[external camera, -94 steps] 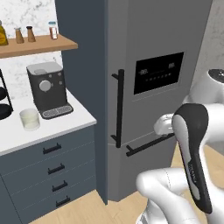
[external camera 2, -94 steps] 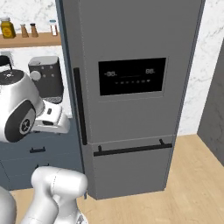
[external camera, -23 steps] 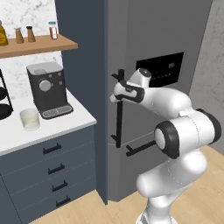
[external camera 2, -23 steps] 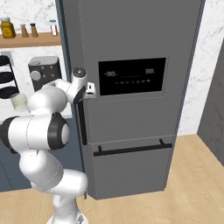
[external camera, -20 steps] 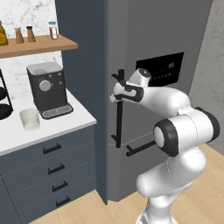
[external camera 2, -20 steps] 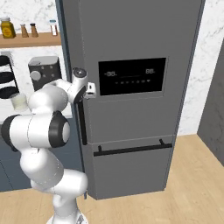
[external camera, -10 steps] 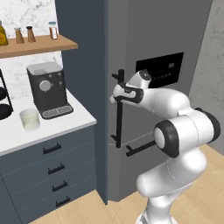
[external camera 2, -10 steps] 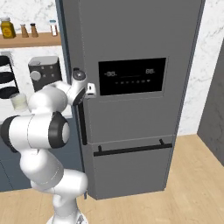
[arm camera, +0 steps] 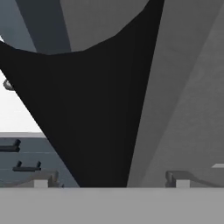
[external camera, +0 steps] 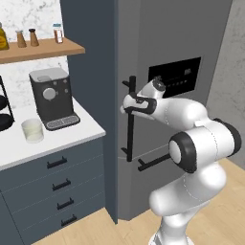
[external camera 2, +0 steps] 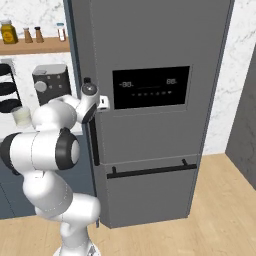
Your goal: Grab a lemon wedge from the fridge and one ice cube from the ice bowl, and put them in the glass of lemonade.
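The fridge [external camera: 167, 52] is a tall dark grey cabinet and its door is closed. My gripper [external camera: 128, 106] is at the black vertical bar handle [external camera: 129, 119], about a third of the way down it. In the hand view the handle [arm camera: 100, 122] runs as a wide black bar between my fingertips [arm camera: 41, 180], which stand apart on either side of it, so the gripper [arm camera: 109, 180] is open around the bar. The glass of lemonade [external camera: 32, 130] stands on the white counter left of the fridge. The lemon wedge is hidden behind the door and the ice bowl is out of view.
A black coffee machine [external camera: 50, 98] stands beside the glass on the counter [external camera: 57, 139]. Dark blue drawers [external camera: 57, 186] sit below it. A wooden shelf [external camera: 43, 48] with small bottles hangs above. The fridge's lower drawer has a horizontal black handle [external camera 2: 150, 171].
The arm has swung up from its folded pose to the fridge's vertical handle. Over the last second the hand has only crept slightly closer around the bar. The door stays closed.
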You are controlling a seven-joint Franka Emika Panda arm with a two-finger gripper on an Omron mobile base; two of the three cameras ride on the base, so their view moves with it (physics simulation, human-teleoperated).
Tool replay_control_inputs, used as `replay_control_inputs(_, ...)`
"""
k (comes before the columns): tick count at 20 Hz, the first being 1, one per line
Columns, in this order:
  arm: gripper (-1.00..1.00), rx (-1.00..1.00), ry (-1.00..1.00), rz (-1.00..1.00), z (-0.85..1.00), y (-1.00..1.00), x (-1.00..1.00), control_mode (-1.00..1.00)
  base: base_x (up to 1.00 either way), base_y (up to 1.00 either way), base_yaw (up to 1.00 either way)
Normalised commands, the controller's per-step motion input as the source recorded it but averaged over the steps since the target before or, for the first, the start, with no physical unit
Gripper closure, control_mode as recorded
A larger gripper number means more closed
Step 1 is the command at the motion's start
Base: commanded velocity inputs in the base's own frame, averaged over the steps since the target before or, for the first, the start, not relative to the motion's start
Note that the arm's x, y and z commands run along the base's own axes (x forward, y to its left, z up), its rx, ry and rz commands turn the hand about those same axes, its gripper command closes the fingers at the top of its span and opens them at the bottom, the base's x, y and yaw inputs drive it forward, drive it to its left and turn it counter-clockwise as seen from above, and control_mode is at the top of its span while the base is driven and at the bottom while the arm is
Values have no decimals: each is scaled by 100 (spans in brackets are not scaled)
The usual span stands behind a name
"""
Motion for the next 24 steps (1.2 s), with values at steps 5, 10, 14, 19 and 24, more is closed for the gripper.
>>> replay_control_inputs(5,100,0,0,0,-8,5,35,-100,0,0,0)
replay_control_inputs(10,100,0,0,0,0,0,24,-100,0,0,0)
replay_control_inputs(14,100,-4,0,0,0,-30,22,-100,0,0,0)
replay_control_inputs(19,100,0,0,-6,2,-87,0,-100,0,0,0)
replay_control_inputs(24,100,1,0,-8,4,-100,-14,-100,0,0,0)
